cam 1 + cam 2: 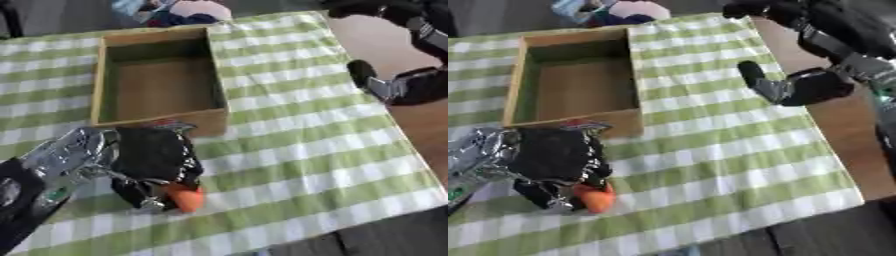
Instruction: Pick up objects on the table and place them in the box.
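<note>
Fingers of the left hand (153,160) are curled round an orange object (186,197) just in front of the wooden box (157,122), low over the checked tablecloth (306,150). From the hand the box lies straight ahead, its near wall close by. The right hand (789,87) is held well apart at the table's right edge, apparently loosely curled and empty.

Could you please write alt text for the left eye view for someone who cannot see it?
The robot's left hand curls over an orange object on a green-and-white checked tablecloth, just in front of an empty wooden box. Its right hand hangs at the table's right edge.
</note>
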Available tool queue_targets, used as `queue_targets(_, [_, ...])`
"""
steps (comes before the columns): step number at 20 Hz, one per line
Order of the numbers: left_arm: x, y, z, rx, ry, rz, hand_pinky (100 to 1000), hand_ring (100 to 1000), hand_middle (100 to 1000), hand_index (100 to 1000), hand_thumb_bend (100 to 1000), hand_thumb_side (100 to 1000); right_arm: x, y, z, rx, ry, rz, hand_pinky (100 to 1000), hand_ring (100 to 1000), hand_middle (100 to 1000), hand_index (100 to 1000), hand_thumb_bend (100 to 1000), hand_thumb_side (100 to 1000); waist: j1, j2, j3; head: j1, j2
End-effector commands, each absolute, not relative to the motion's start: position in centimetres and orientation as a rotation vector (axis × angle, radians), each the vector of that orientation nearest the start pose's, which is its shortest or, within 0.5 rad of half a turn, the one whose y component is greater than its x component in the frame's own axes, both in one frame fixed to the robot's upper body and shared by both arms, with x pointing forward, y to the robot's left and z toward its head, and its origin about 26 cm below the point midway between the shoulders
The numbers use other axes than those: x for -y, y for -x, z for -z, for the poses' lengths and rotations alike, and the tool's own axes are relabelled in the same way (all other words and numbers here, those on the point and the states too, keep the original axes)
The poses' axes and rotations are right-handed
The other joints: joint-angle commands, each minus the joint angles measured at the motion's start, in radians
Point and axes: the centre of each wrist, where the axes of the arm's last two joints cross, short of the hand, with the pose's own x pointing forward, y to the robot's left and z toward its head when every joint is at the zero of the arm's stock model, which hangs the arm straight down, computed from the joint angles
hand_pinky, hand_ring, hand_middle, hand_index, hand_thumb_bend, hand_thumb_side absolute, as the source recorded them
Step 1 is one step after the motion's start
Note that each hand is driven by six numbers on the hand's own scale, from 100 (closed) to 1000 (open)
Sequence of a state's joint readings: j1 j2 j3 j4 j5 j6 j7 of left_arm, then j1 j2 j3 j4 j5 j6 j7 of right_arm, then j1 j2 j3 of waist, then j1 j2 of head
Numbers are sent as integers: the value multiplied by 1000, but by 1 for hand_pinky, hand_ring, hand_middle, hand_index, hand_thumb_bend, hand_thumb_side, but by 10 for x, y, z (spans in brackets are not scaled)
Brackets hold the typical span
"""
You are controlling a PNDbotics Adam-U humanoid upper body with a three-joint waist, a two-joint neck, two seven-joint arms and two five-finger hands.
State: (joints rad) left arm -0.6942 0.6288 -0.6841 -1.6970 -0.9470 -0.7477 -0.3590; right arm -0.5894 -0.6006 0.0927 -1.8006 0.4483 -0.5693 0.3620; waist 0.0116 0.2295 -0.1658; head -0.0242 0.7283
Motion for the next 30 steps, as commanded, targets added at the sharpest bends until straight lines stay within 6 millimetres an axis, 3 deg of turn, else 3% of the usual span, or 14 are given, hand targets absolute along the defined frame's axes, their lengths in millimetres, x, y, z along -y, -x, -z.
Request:
queue_targets(1, [-178,-342,-198,-1337,371,-2403,522,430,375,518,100,262,274,-344,-278,-2584,-735,1873,778,797,800,958,100,597,0,-17,2,-3,-10])
queue_targets(7, [-211,-337,-233,-1352,470,-2395,527,434,377,519,100,267,277,-344,-277,-2577,-750,1888,778,797,800,958,100,593,8,-24,10,-9,-13])
queue_targets(11, [-246,-349,-254,-1446,580,-2434,528,434,378,521,100,260,278,-343,-276,-2577,-755,1895,778,797,800,958,100,591,11,-29,15,-15,-17])
queue_targets(15, [-264,-366,-272,-1579,699,-2445,532,437,381,525,100,252,278,-344,-274,-2579,-746,1902,778,797,800,958,100,597,8,-34,17,-18,-17])
queue_targets(22, [-266,-409,-287,-1808,856,-2450,548,456,404,551,100,256,276,-344,-271,-2580,-720,1911,778,797,799,957,100,608,6,-37,13,-19,-13])
queue_targets(30, [-249,-455,-266,-1929,1020,-2518,582,497,455,610,100,269,267,-346,-270,-2574,-653,1920,777,797,798,957,100,630,13,-35,-14,-5,-14])
